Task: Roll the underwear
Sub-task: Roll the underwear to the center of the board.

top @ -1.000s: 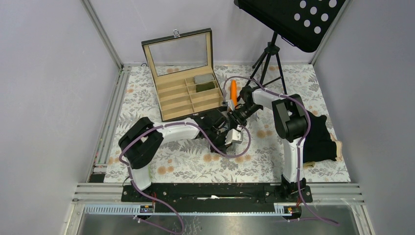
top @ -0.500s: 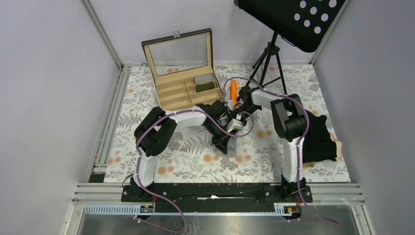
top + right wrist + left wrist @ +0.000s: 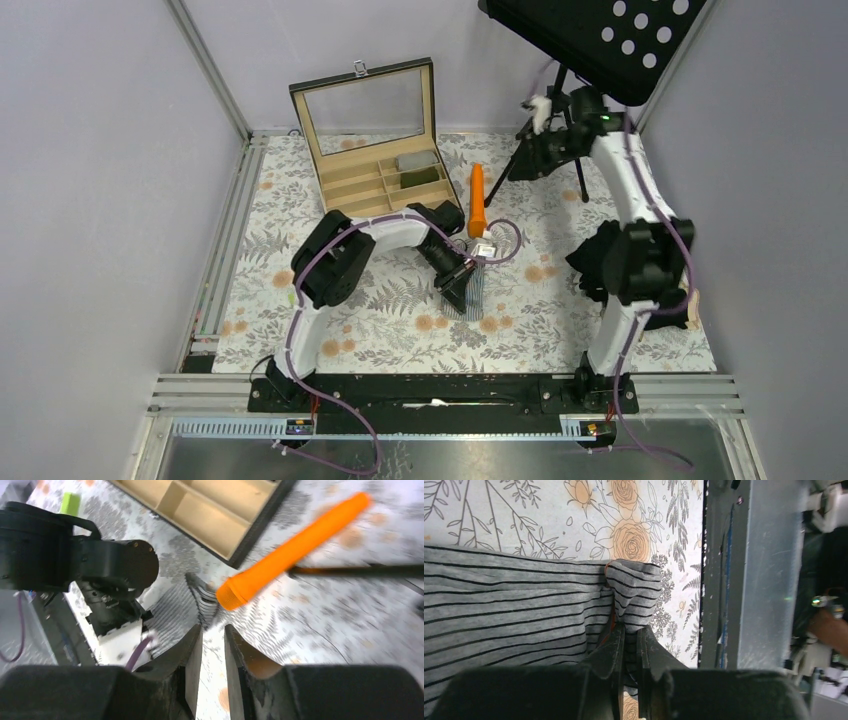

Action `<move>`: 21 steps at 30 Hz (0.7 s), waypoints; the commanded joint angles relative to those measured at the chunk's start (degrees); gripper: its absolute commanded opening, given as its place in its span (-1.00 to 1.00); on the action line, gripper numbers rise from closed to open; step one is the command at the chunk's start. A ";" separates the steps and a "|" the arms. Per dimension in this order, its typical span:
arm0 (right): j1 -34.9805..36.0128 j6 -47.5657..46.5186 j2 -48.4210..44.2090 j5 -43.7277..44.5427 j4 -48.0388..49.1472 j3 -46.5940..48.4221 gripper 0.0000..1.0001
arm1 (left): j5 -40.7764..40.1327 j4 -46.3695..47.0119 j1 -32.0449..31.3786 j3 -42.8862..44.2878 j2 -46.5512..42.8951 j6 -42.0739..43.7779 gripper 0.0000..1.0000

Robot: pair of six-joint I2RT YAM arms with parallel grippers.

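The light grey pinstriped underwear (image 3: 473,293) lies on the flowered mat at the centre, flat with one corner bunched up (image 3: 634,587). My left gripper (image 3: 630,630) is shut on that bunched fold, and striped cloth shows between its jaws. In the top view the left gripper (image 3: 462,283) sits low over the garment. My right gripper (image 3: 527,160) hangs high at the back, right of centre, by the tripod. Its jaws stand a narrow gap apart with nothing between them (image 3: 213,630). The striped underwear (image 3: 180,612) lies well below it. The black underwear (image 3: 660,285) is heaped at the right, partly hidden by the right arm.
An orange carrot-shaped stick (image 3: 477,195) (image 3: 295,550) lies just beyond the striped garment. An open wooden compartment box (image 3: 350,205) stands at the back left, with rolled cloth in two cells. A black music stand's tripod (image 3: 575,150) stands at the back right. A green piece (image 3: 70,502) lies by the box.
The right arm has lifted away from the striped garment and swung up toward the back, its jaws parting slightly. The left gripper still grips the fold, and its elbow has shifted inward.
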 commanded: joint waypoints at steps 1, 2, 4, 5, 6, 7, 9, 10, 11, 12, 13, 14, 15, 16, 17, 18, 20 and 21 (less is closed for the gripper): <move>-2.66 6.47 -17.76 6.22 11.64 -10.89 -0.39 | -0.92 -2.58 1.17 5.07 8.57 0.98 -1.00; -2.67 6.76 -24.95 10.69 20.54 -19.73 -0.39 | -0.38 -6.25 1.62 8.43 11.00 2.47 -0.98; -2.68 6.45 -43.86 19.40 42.50 -41.78 -0.33 | 0.34 -12.49 2.47 13.94 15.80 3.55 -0.96; -2.68 5.85 -51.54 22.42 52.06 -51.12 -0.26 | 0.87 -14.10 2.95 16.11 17.86 3.52 -0.95; -2.61 5.16 -57.43 24.12 58.10 -58.88 -0.29 | 1.56 -15.06 3.50 18.04 19.60 2.95 -0.95; -2.55 3.25 -61.83 24.40 59.14 -63.47 -0.33 | 2.49 -15.49 4.02 19.35 21.12 2.03 -0.94; -2.50 -0.81 -66.87 21.65 50.95 -66.81 -0.35 | 3.91 -15.63 4.95 20.83 23.30 0.54 -0.94; -2.50 -2.12 -68.38 20.10 46.60 -67.52 -0.35 | 4.61 -15.41 5.34 21.13 23.82 0.02 -0.93; -2.42 -3.09 -69.78 19.17 42.88 -68.38 -0.35 | 4.98 -15.18 5.50 21.21 24.17 -0.27 -0.93; -2.41 -3.76 -70.88 18.50 40.43 -69.43 -0.35 | 5.21 -14.85 5.61 21.08 24.32 -0.35 -0.93; -2.41 -4.24 -71.98 18.05 38.94 -70.63 -0.34 | 5.20 -14.51 5.62 20.92 24.34 -0.42 -0.93; -2.35 -5.22 -72.64 17.05 37.45 -71.77 -0.28 | 5.13 -13.95 5.63 20.56 24.20 -0.58 -0.92; -2.24 -7.28 -72.85 14.91 35.74 -72.65 -0.25 | 4.97 -13.47 5.63 20.22 23.98 -0.81 -0.92; -2.01 -9.81 -72.64 12.25 33.23 -73.25 -0.21 | 4.72 -12.82 5.63 19.63 23.86 -1.58 -0.92; -1.42 -12.00 -71.82 9.83 31.02 -73.30 -0.16 | 4.32 -11.93 5.63 19.15 23.72 -2.46 -0.92; -0.45 -14.27 -70.57 7.34 27.85 -73.42 -0.11 | 4.19 -11.38 5.67 18.90 23.76 -3.04 -0.92; 4.61 -17.50 -67.18 8.29 25.00 -73.21 -0.05 | 4.66 -11.24 5.88 18.58 24.13 -3.48 -0.90; 8.65 -17.92 -65.50 11.02 25.13 -73.28 -0.03 | 5.03 -11.20 6.03 18.47 24.41 -3.68 -0.90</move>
